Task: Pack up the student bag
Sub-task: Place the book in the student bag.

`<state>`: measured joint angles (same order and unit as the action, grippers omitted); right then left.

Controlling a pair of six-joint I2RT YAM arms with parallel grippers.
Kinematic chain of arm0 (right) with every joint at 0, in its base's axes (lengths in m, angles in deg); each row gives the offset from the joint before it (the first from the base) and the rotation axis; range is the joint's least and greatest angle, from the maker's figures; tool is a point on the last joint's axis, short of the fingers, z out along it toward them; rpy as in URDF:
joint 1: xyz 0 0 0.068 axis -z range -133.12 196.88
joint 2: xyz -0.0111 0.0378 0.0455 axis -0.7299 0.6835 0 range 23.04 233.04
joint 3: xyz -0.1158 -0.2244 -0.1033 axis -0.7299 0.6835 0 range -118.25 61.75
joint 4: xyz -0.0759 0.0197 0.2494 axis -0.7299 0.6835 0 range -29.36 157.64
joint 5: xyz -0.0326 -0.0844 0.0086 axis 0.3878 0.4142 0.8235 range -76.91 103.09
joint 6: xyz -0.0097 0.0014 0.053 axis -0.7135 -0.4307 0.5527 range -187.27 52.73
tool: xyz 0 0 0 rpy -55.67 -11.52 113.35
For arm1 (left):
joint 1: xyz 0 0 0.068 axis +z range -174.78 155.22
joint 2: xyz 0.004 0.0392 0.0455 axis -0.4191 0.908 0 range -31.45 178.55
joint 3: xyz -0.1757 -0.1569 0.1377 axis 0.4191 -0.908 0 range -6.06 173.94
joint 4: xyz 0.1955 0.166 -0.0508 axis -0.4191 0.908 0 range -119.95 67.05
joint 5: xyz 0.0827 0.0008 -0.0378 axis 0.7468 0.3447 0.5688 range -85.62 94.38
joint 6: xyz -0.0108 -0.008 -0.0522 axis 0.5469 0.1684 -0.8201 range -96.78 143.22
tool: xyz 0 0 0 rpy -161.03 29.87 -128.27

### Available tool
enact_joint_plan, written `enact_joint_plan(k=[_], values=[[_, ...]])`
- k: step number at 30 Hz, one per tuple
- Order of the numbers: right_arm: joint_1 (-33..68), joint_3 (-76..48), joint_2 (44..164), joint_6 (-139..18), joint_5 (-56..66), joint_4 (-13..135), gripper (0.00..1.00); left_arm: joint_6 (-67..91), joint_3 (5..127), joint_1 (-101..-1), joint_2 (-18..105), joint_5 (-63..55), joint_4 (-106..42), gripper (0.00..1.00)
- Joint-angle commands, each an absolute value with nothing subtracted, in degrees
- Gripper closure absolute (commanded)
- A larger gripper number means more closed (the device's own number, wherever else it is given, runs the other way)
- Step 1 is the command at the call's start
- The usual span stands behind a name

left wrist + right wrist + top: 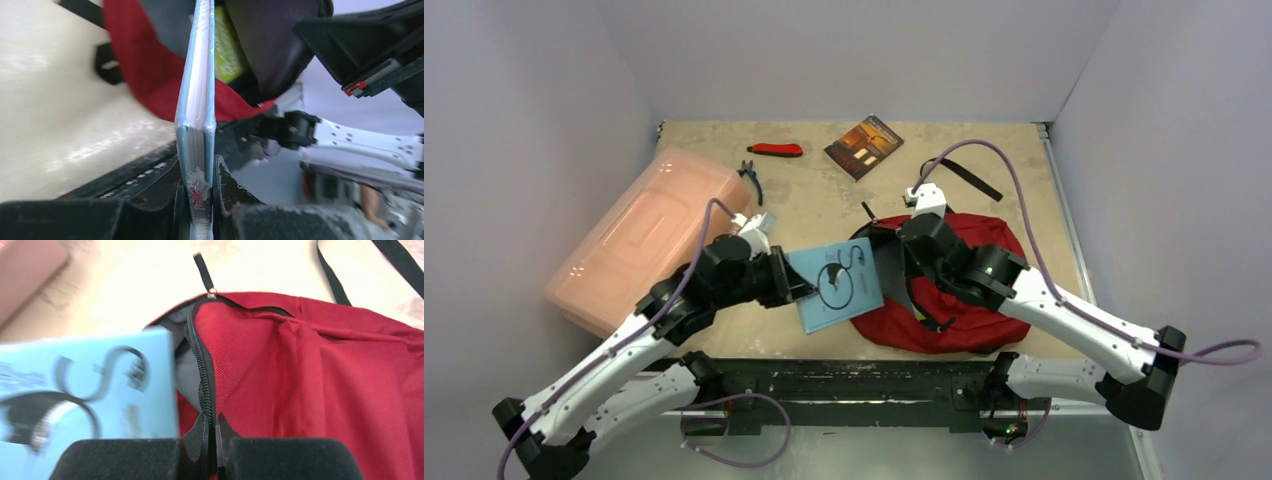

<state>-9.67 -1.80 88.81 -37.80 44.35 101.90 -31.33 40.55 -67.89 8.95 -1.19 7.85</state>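
The student bag (964,300) is a red backpack lying on the table, its black zipper open on the left side. My right gripper (210,429) is shut on the bag's zippered opening edge (204,385). My left gripper (202,200) is shut on a light blue book (199,115), seen edge-on between the fingers. The blue book (839,283) sits at the bag's opening (150,75), its far corner by the grey lining. Something yellow-green (227,47) shows inside the bag. The blue cover (90,385) is blurred in the right wrist view.
A pink translucent box (649,235) stands at the left. Behind lie a red-handled cutter (776,150), pliers (751,180) and a dark book (864,146). The bag's black strap (969,178) trails toward the back. The right arm (370,45) is close beside the book.
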Motion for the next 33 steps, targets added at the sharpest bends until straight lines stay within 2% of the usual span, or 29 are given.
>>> enact_joint_plan(k=[1,6,12,15,21,27,31,33], values=[[-6.20,-1.00,83.87,-42.66,34.03,90.71,1.00,-40.26,41.04,-66.36,16.46,-19.64,-13.11,1.00],[-5.76,-1.71,83.30,-42.08,32.42,90.68,1.00,-52.35,35.97,-64.90,23.90,-21.67,-31.11,1.00],[-5.67,-1.32,82.58,-42.05,31.69,89.38,1.00,-59.12,38.38,-64.79,38.60,-27.99,-44.49,1.00],[-5.68,-1.08,82.71,-42.20,31.14,88.48,1.00,-63.47,39.06,-65.62,47.62,-32.07,-55.79,1.00],[-5.68,-0.98,83.33,-41.83,29.05,87.48,1.00,-63.81,44.84,-71.66,62.87,-28.34,-66.62,1.00],[-5.68,0.31,82.00,-40.96,29.03,87.90,1.00,-60.44,56.94,-76.06,77.41,-21.00,-63.67,1.00],[-5.68,1.22,80.52,-40.61,30.18,88.39,1.00,-62.11,58.42,-76.36,82.70,-17.64,-61.96,1.00],[-5.68,1.43,79.87,-40.60,30.79,88.92,1.00,-62.35,57.75,-76.37,82.95,-16.64,-60.62,0.87]])
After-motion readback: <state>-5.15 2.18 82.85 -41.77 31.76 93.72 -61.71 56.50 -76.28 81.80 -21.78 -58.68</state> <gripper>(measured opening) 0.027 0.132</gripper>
